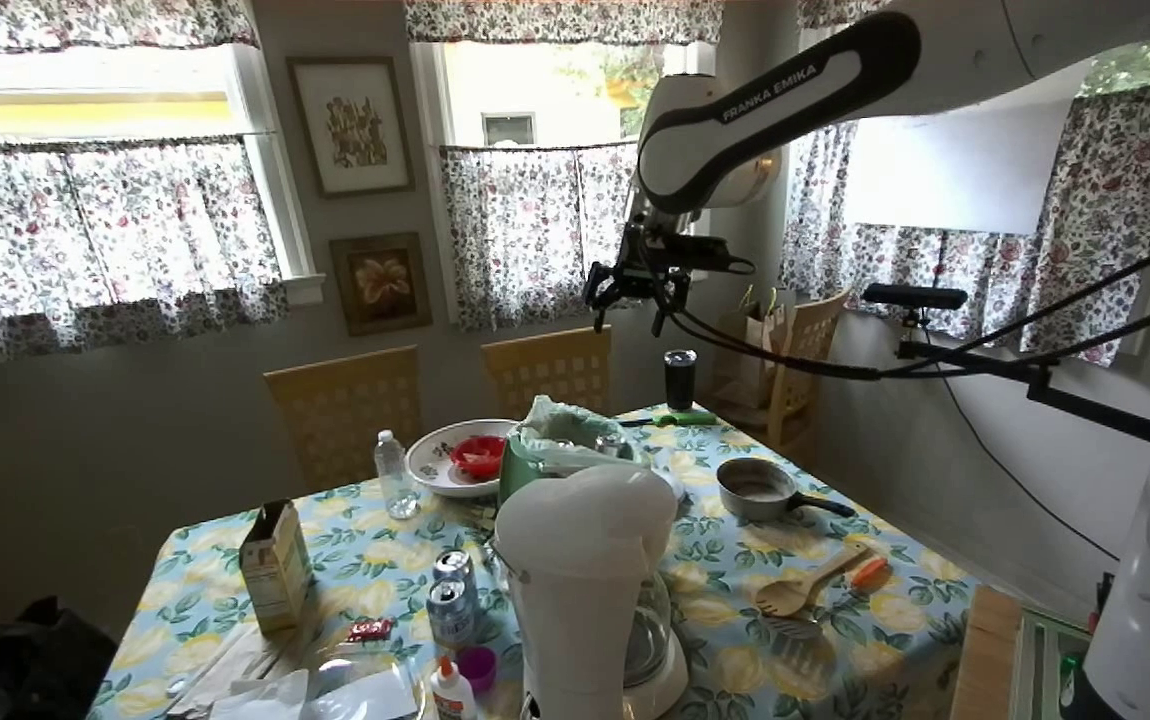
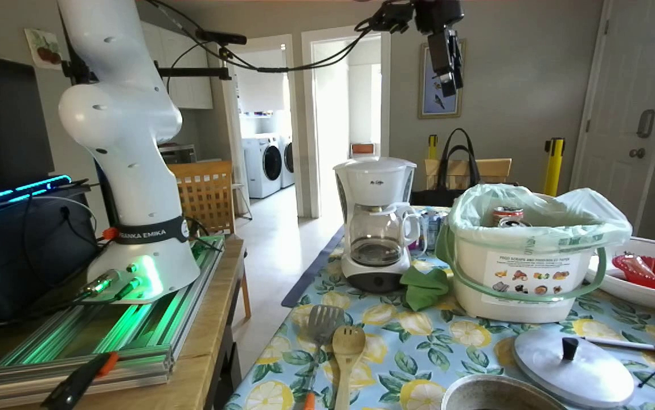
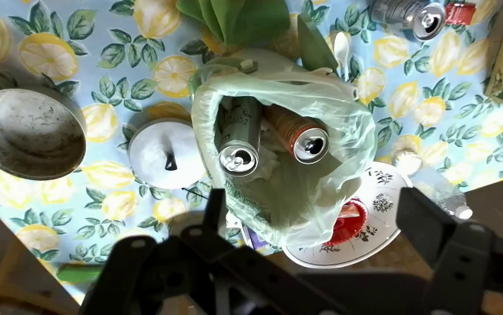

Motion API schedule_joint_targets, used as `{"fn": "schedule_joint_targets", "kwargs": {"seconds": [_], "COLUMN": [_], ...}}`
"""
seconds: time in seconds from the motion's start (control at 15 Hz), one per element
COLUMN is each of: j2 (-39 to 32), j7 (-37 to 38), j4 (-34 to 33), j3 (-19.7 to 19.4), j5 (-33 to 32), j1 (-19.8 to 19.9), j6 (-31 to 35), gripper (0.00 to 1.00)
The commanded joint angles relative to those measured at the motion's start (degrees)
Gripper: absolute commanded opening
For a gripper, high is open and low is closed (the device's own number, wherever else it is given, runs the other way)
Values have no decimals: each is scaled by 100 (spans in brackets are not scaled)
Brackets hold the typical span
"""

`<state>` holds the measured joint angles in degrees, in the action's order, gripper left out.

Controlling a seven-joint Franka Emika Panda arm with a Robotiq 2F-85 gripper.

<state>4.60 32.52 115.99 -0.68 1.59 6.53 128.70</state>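
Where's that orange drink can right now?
In the wrist view, the orange can is near the middle, inside the pale green bag and just right of a second can, with the metal lid farther left.

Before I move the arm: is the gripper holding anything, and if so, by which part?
Nothing: the gripper hangs open, its fingers well apart. The lined bin seen between them in the wrist view stands below, untouched.

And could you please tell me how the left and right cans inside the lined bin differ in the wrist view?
The left can is greyish green, while the right can is reddish orange. The left can's body runs nearly straight up the picture; the right can's slants up leftward. Both are inside the lined bin, their opened tops showing.
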Motion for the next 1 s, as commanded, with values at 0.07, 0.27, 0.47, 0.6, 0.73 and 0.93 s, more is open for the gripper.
{"fn": "schedule_joint_targets", "kwargs": {"seconds": [0.07,0.27,0.47,0.6,0.73,0.93], "j2": [-579,-928,-1171,-990,-1041,-1077], "j7": [-537,-1266,-2157,-1952,-2007,-1723], "j4": [-347,-607,-846,-582,-613,-647], "j3": [-157,-225,-284,-314,-332,-350], "j5": [215,52,-96,-4,-2,-63], "j1": [-75,-59,-45,-81,-77,-97], "j6": [51,-41,-131,0,0,-45], "gripper": [100,100,100,100,100,100]}}
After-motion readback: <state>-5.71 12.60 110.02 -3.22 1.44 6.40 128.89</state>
